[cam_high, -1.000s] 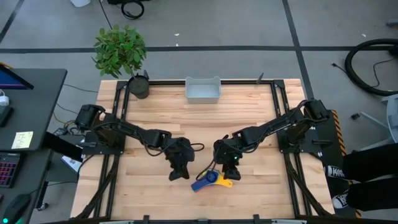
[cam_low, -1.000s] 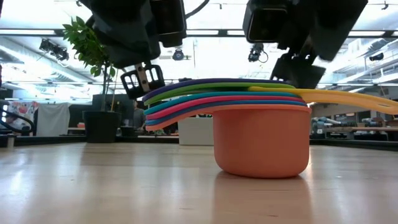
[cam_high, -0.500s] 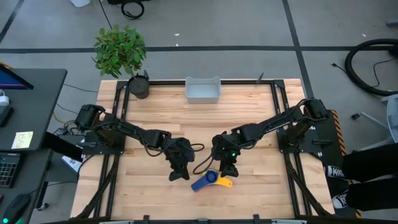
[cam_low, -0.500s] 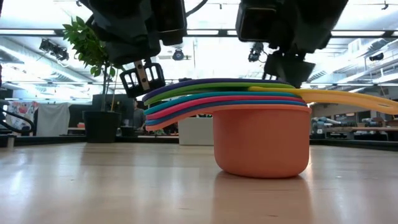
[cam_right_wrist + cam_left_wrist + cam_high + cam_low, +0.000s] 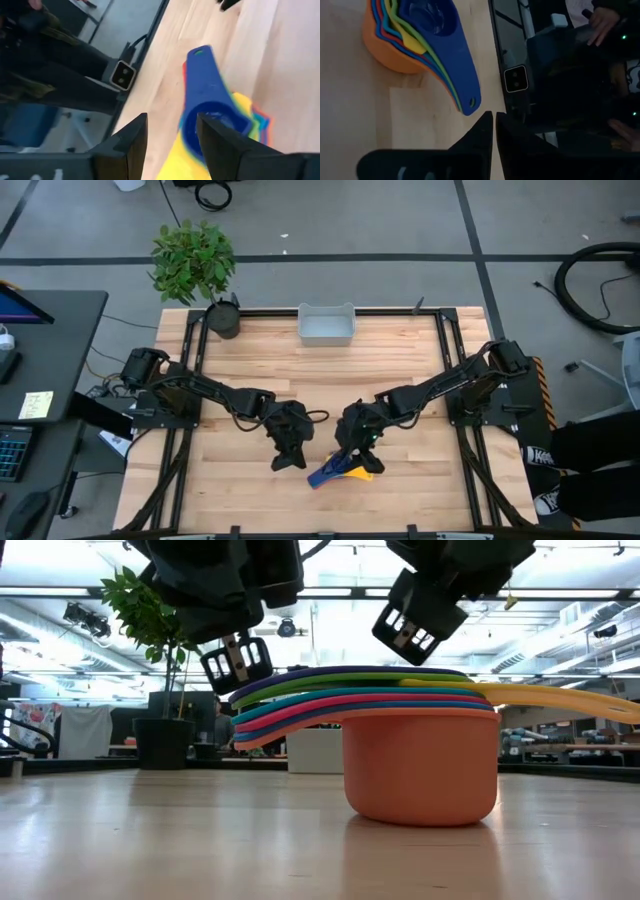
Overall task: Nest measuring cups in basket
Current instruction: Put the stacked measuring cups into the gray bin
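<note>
While the cups point(image 5: 338, 471) sit nested at the table's 6 o'clock, the basket point(image 5: 326, 326) stands well apart at 12, holding none. Right gripper point(image 5: 350, 457) hovers over the stack, jaws parted, empty. Left gripper point(image 5: 289, 459) waits at the stack's 9, jaws pressed together. Judged step: approach; next, a descent and grasp.

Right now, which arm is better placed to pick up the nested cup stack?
Likely the right. Its end effector hangs open directly over the measuring cups. The left end effector is shut and sits beside the stack, off its handles.
</note>
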Available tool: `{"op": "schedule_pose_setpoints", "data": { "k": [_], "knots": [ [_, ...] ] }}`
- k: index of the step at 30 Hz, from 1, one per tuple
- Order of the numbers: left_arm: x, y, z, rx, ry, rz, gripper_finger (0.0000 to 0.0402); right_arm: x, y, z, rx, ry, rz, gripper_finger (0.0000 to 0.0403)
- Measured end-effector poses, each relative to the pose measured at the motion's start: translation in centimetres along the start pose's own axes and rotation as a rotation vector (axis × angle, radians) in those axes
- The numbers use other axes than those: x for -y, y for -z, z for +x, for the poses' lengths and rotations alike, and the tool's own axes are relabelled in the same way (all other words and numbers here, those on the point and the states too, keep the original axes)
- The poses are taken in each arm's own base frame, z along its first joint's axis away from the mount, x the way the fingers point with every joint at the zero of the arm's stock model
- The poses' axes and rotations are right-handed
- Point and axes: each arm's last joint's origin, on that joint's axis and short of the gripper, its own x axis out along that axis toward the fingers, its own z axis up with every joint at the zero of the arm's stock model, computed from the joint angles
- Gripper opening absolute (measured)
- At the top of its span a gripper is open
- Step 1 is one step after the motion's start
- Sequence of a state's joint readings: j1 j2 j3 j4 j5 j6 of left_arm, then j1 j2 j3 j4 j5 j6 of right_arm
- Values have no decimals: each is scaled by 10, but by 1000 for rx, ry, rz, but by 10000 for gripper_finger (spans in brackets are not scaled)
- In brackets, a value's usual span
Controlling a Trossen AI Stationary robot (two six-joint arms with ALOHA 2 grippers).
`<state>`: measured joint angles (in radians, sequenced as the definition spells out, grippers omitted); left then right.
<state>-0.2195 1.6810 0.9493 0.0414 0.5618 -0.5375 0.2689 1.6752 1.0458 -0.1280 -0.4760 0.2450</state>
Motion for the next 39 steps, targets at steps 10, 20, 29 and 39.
{"op": "schedule_pose_setpoints", "data": {
  "k": [10,20,29,39],
  "knots": [
    [0,0,0,-2,-5,59,25,-11,3,7,4,81,-122,173],
    [-1,1,0,-12,-10,96,25,-29,10,17,-8,189,-332,173],
    [-1,1,0,-12,-10,98,25,-42,19,29,-37,230,-418,173],
    [-1,1,0,-12,-10,97,25,-43,24,36,-66,302,-517,173]
  ]
}}
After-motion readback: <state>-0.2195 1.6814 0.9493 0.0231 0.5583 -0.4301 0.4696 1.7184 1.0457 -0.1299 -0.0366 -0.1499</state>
